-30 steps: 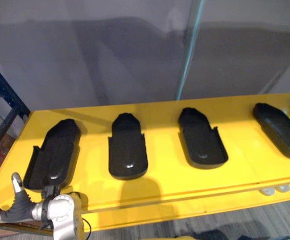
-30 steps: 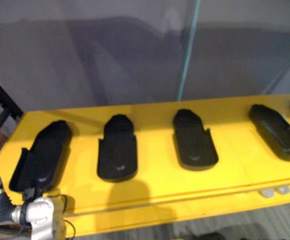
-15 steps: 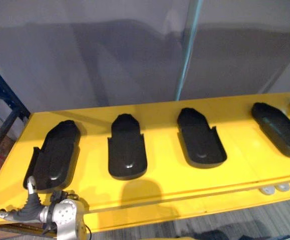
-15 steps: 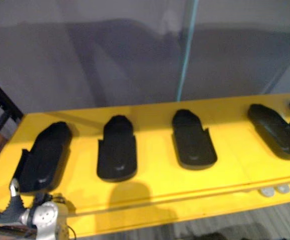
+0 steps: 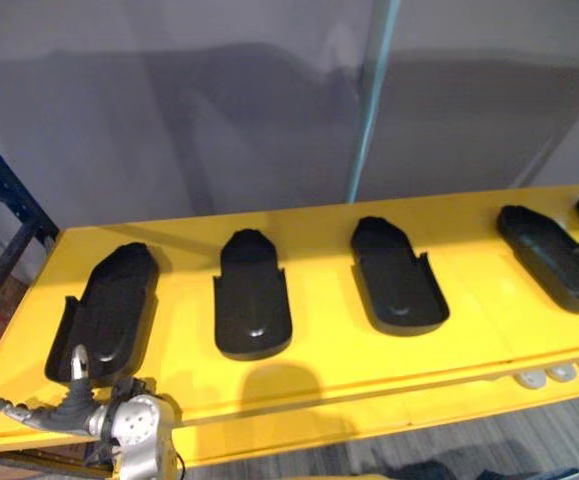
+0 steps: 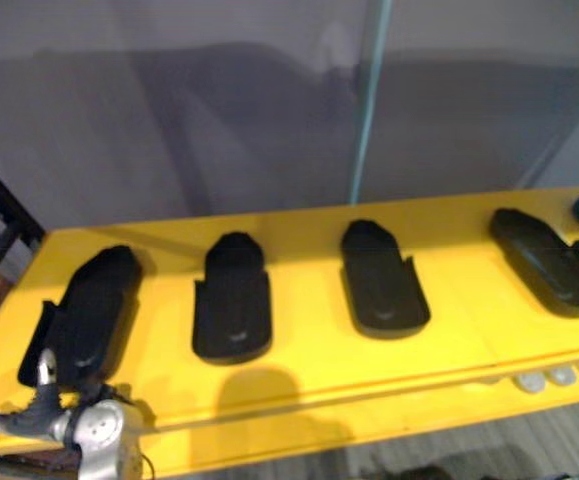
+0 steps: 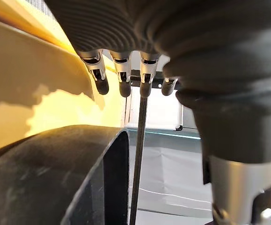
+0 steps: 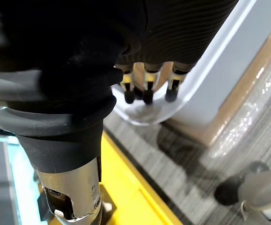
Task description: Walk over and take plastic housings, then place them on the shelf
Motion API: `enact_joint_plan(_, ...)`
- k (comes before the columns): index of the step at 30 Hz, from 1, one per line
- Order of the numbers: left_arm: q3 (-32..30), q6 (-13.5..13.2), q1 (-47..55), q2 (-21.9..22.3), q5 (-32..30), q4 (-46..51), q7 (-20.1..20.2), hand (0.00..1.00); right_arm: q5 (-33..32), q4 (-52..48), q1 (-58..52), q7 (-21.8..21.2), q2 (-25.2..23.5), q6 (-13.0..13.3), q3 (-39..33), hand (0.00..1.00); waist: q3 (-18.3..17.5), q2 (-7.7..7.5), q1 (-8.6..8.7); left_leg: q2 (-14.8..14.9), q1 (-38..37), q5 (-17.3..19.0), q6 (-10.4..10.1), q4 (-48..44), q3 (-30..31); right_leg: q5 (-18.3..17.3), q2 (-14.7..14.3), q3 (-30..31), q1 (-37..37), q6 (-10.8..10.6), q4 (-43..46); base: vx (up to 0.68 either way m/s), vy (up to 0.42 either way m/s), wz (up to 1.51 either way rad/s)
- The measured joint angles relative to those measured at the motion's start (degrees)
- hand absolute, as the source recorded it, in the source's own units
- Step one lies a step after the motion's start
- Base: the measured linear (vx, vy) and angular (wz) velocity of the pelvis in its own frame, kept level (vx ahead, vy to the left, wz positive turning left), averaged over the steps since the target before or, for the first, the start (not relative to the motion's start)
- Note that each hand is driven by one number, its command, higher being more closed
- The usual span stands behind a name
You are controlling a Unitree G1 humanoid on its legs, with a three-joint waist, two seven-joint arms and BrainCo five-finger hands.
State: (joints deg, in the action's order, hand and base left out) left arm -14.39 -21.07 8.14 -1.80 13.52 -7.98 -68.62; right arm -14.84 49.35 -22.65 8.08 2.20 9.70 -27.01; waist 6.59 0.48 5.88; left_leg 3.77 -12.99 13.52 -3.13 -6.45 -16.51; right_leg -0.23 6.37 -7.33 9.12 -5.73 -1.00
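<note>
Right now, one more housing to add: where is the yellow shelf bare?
Widest bare patch: between the third housing and the fourth housing. The yellow shelf is bare along its front, up to two discs. Crowded at the left, where the left hand is by the leftmost housing.

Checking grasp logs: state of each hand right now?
Left hand: open, fingers straight, near the leftmost plastic housing, holding nothing.
Right hand: open, fingers relaxed, holding nothing.
</note>
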Motion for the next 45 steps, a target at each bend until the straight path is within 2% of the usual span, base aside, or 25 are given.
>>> enact_joint_plan(6,0.0,0.0,-0.4,0.0,0.0,0.0,0.0,0.00,1.6,-1.5,0.0,-0.6,0.0,-1.0,0.0,0.00,0.0,0.13,1.03,0.2,-0.2,0.0,0.0,-0.1,-0.3,0.0,-0.1,0.4,-0.1,0.0,0.4,0.00,-0.001,-0.01)
enact_joint_plan(22,-0.1,2.9,-3.7,-0.1,0.0,-2.9,0.0,0.00,2.5,-2.4,-0.1,-0.7,0.0,-1.5,0.0,0.00,0.1,0.45,1.28,0.5,-1.0,0.0,-0.1,0.0,-1.4,-0.1,-0.5,1.3,-0.1,0.1,0.8,-0.02,-0.012,-0.03)
enact_joint_plan(30,-0.4,2.9,-4.6,-0.2,0.0,-6.3,0.1,0.00,2.8,-3.7,-0.8,-0.7,0.1,-1.6,0.0,0.00,0.6,1.09,1.30,0.6,-1.4,0.0,-0.1,0.0,-1.6,-0.2,-0.6,1.6,-0.1,0.3,1.5,-0.02,-0.013,-0.01)
enact_joint_plan(45,-0.7,2.7,-6.1,-1.9,0.1,-9.8,1.4,0.00,3.4,-4.5,-0.8,-0.9,0.2,-2.2,0.0,0.00,1.3,0.83,1.31,0.7,-1.9,0.0,-0.1,0.1,-2.3,-0.2,-0.7,2.5,-0.2,0.3,1.8,-0.02,-0.010,-0.02)
